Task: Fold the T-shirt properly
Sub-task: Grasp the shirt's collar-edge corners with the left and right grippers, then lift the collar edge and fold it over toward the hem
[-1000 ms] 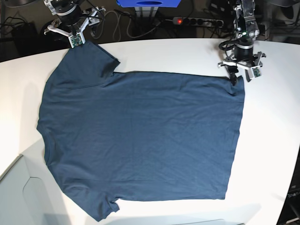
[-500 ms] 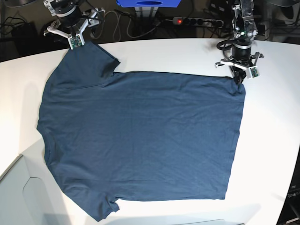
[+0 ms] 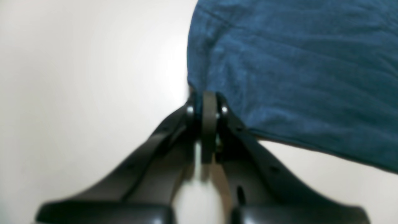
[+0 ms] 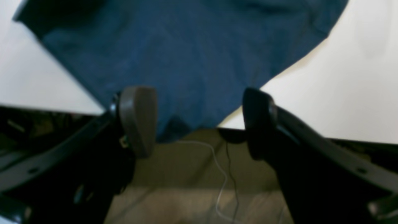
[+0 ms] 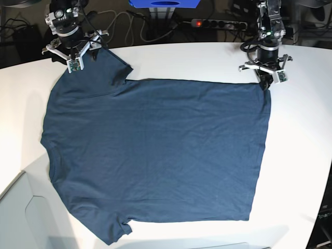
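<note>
T-shirt point(image 5: 155, 150): matt navy cloth | table point(image 5: 301, 135): smooth glossy white

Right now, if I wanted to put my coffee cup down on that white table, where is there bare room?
The T-shirt covers most of the table. Bare strips lie right of its hem, left of its collar side, and along the far edge between the two grippers. It is crowded at the far corners, where the left gripper and right gripper work.
</note>
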`<state>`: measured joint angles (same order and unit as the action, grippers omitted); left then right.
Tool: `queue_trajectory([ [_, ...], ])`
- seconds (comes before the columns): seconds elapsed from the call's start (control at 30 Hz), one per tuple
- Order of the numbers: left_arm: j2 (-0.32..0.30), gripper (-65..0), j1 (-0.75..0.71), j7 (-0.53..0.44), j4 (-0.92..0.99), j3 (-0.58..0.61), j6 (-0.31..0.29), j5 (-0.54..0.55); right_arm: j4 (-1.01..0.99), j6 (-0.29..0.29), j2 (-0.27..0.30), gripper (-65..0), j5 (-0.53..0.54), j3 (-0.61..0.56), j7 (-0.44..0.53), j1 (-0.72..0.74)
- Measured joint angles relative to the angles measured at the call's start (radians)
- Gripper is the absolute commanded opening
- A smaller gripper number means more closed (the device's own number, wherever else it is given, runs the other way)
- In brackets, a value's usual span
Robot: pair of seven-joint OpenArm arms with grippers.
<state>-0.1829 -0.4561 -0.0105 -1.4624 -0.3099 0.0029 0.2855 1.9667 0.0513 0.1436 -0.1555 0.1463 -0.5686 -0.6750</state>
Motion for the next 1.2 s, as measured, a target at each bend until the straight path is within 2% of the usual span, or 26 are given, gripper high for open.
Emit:
queue_trajectory([
  [0.47,0.000,-65.0,-0.007,-0.004,-0.002,0.000,0.000,0.000,-0.112,0.000,0.001,-24.8,0.002,0.010,0.030,0.048],
  [0.53,0.000,-65.0,-0.007,-0.005,0.000,0.000,0.000,0.001,-0.113,0.004,0.001,-28.6,0.002,0.010,0.030,0.048],
  [0.63,0.000,-65.0,-0.007,-0.005,0.000,0.000,0.000,0.000,-0.114,0.108,0.004,-39.2,-0.001,0.015,0.032,0.051],
  [0.7,0.000,-65.0,-0.007,-0.005,0.000,0.000,0.000,0.000,-0.115,0.144,0.000,-48.6,0.005,0.026,0.029,0.051],
  [0.83,0.000,-65.0,-0.007,-0.005,0.000,0.000,0.000,0.000,-0.118,0.147,0.000,-64.5,-0.001,0.045,0.020,0.056],
  [1.0,0.000,-65.0,-0.013,-0.006,0.000,0.000,0.000,0.003,-0.121,0.150,0.000,-64.9,-0.005,0.086,0.006,0.065],
  [1.2,0.000,-65.0,-0.042,0.000,-0.027,0.000,0.000,0.002,-0.076,0.150,0.000,-64.9,-0.011,0.084,-0.005,0.058],
])
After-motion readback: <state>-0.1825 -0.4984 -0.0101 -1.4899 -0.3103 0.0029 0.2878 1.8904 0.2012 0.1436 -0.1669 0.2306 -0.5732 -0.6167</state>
